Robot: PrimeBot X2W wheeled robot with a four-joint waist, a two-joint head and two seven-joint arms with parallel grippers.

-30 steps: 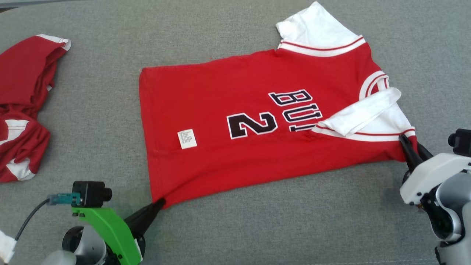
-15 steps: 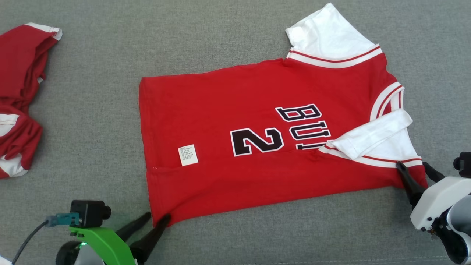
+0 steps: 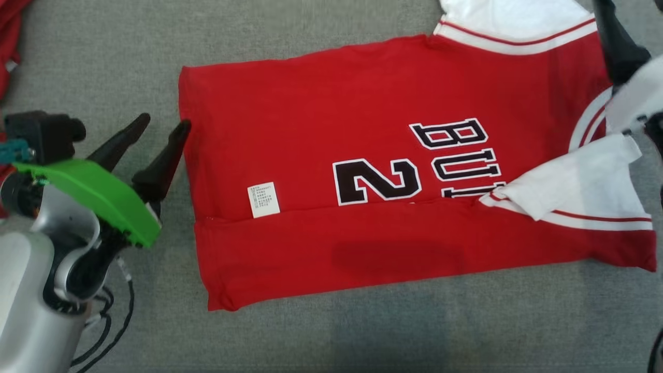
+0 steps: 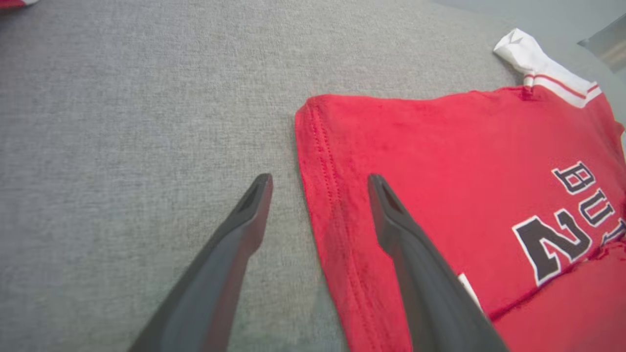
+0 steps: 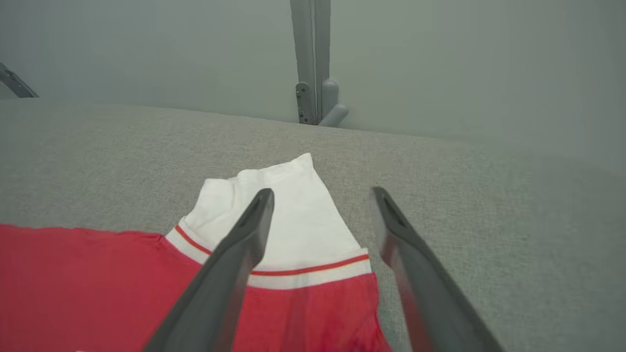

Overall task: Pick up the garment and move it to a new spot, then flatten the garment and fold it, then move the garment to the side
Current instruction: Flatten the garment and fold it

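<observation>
The garment point(image 3: 362, 114) is a red jersey with white sleeves, black "BU" and "2" lettering and a white label, lying flat on the grey fabric surface point(image 3: 362, 336). Its near strip lies folded over the body along a crease. My left gripper point(image 3: 163, 124) is open at the jersey's left hem. In the left wrist view, the left gripper point(image 4: 319, 178) has one finger over the red cloth point(image 4: 440, 146) and one over bare grey. My right gripper point(image 5: 323, 191) is open above the far white sleeve point(image 5: 293, 215), holding nothing. One of its fingers point(image 3: 619, 41) shows at the head view's top right.
Another red garment point(image 3: 8, 31) lies at the far left edge. Beyond the surface's far edge stand a pale wall and a metal post point(image 5: 313, 73). The left arm's cables point(image 3: 114, 321) hang near the front left. Bare grey surface runs along the front.
Both grippers opened and let go of the jersey's near corners. The left moved up to the hem's far part, the right up to the far sleeve. The head camera shifted too.
</observation>
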